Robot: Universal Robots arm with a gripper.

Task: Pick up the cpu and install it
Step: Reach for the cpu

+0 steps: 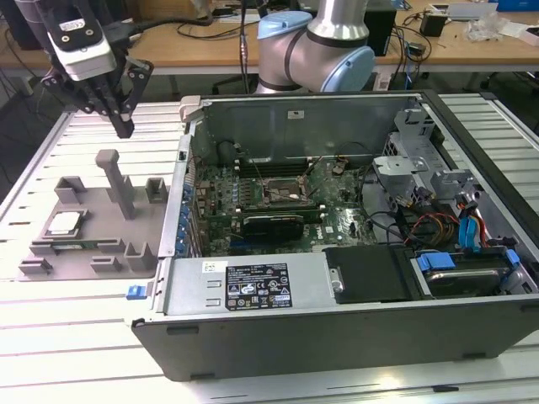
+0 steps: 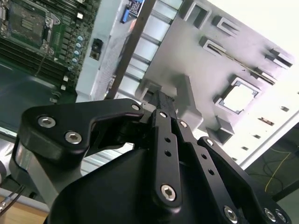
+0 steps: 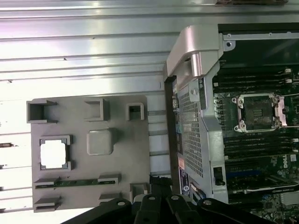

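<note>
The cpu (image 1: 63,223), a small silvery square chip, lies flat in a recess of the grey fixture plate (image 1: 93,244) on the exterior view's left. It also shows in both wrist views (image 2: 239,98) (image 3: 52,154). My gripper (image 1: 125,128) hangs in the air above the far part of the fixture, near its tall post (image 1: 114,181), well above the cpu. Its black fingers (image 2: 161,109) are pressed together with nothing between them. The dark metal-framed socket (image 1: 280,189) sits on the green motherboard inside the open computer case (image 1: 253,290).
The fixture carries several raised grey blocks (image 1: 156,189) and a green strip (image 3: 74,183). The case wall (image 1: 181,202) rises between fixture and motherboard. Cables (image 1: 438,223) and a drive bay fill the case's right end. The slatted white table (image 1: 67,337) lies around them.
</note>
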